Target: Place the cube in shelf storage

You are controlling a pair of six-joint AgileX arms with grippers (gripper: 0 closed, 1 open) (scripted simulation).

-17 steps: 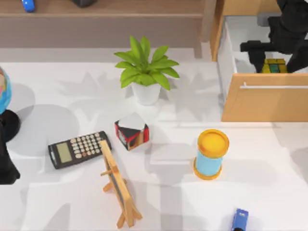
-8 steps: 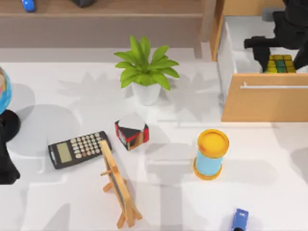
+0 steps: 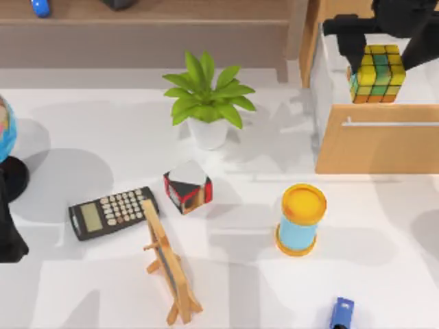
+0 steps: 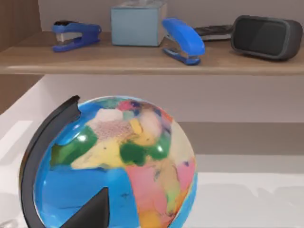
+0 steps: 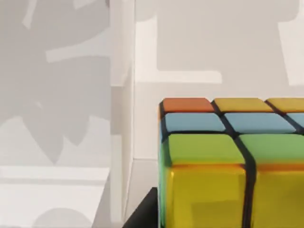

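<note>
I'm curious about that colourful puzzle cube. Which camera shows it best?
The top view: the whole cube hangs in the right gripper above the open drawer. The right wrist view shows part of it close up; the left wrist view faces a globe.

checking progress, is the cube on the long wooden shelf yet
No, the cube is held in the right claw above the open drawer at the table's right, away from the shelf.
</note>
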